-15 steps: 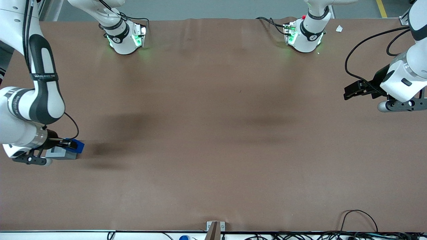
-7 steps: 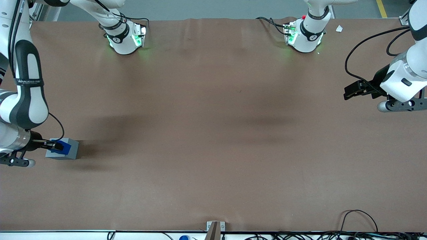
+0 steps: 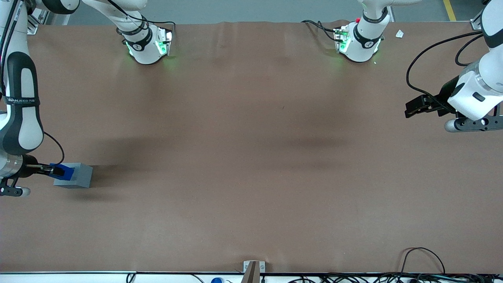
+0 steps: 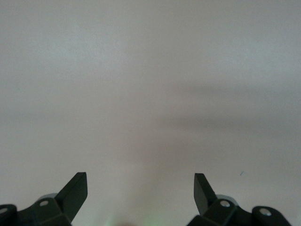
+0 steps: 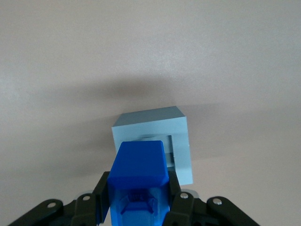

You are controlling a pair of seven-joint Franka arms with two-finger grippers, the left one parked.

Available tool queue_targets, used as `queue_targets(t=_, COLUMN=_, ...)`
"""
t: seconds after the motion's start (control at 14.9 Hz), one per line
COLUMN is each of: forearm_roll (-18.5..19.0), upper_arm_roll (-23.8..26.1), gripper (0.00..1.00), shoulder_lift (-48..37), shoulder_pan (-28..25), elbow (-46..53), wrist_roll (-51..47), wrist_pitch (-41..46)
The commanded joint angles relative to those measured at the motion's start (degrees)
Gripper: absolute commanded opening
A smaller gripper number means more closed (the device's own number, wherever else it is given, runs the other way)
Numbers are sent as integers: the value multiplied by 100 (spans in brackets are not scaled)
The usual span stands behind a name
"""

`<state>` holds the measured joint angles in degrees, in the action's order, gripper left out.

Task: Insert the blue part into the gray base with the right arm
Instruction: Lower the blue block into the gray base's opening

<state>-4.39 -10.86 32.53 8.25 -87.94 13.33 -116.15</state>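
I see the right arm's black 2-finger gripper (image 3: 55,170) (image 5: 138,200) clamped on the small bright-blue plastic block (image 3: 63,171) (image 5: 138,181), above the light-gray plastic cube (image 3: 74,175) (image 5: 155,136), overlapping its recessed opening, near the brown table's (image 3: 251,157) working-arm edge.

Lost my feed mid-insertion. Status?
Gripper shut on blue part, above gray base. Part not yet seated. Nothing in the way.

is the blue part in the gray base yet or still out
Out. The gripper holds the blue part above the gray base, whose recess is partly hidden behind it.
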Motion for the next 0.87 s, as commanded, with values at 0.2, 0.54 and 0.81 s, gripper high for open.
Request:
queue_targets(t=0.2, forearm_roll=79, upper_arm_roll=67, gripper=1, shoulder_lift=210, shoulder_pan=185, elbow=128, wrist_roll=469, wrist_pitch=75)
queue_targets(t=0.54, forearm_roll=79, upper_arm_roll=67, gripper=1, shoulder_lift=289, shoulder_pan=185, elbow=137, wrist_roll=618, wrist_pitch=84)
queue_targets(t=0.81, forearm_roll=79, upper_arm_roll=67, gripper=1, shoulder_lift=298, shoulder_pan=159, elbow=137, wrist_roll=610, wrist_pitch=92)
